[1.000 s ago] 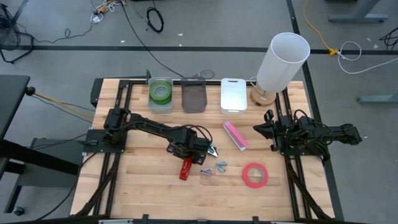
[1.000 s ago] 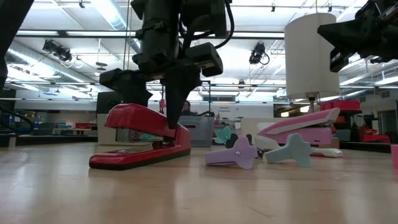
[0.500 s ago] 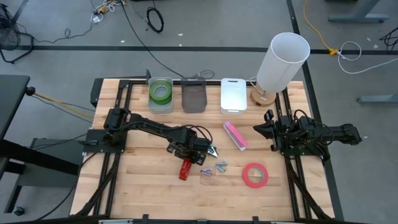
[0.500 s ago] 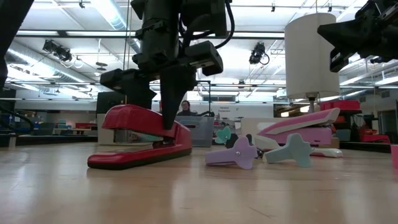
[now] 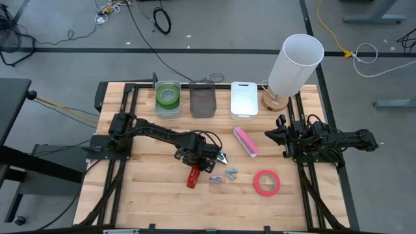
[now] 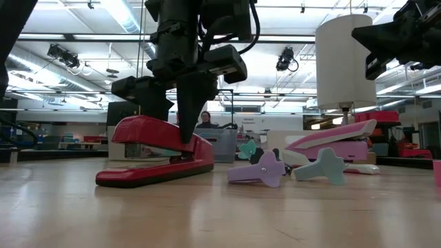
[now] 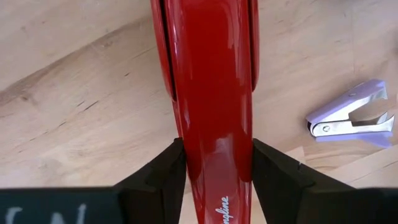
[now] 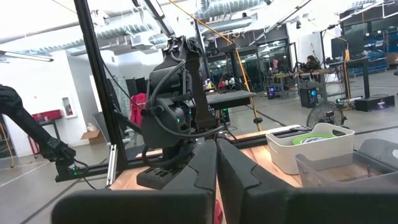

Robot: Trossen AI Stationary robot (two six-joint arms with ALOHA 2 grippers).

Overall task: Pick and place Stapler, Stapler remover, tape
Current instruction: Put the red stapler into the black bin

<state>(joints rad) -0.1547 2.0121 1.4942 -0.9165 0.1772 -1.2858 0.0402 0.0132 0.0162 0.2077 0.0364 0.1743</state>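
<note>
Left gripper (image 7: pixel 214 171): closed on the red stapler (image 7: pixel 208 93), one dark finger pressed to each flank of its body, near mid-table.
Red stapler: one; directly between the left gripper's fingers. In the low view its base sits flat on the tabletop (image 5: pixel 156 195).
Pink stapler (image 5: pixel 246 141): one; lying flat beyond the left gripper, toward the right arm and well apart from the red one.
Staple removers: three counted from above, clustered just beside the left gripper on its right-arm side; one is lilac (image 6: pixel 262 169) and one pale teal (image 6: pixel 322 166).
Tape rolls: one red-pink ring (image 5: pixel 266 182) lies flat past the staple removers; green tape (image 5: pixel 168 97) rests in the clear bin (image 5: pixel 158 108) at the table's back edge, behind the left gripper. How many green rolls are stacked there cannot be told.
Bins: three in a row at the back: clear, grey (image 5: pixel 202 100), white (image 5: pixel 244 99).
Lamp (image 5: pixel 294 65): one, white shade, at the back right corner.
Right gripper (image 8: pixel 216 163): fingers pressed together, holding nothing; waiting at the right edge of the table.
Hidden or cut off: the red stapler's rear end runs out of the left wrist view; from above the gripper covers part of it.
</note>
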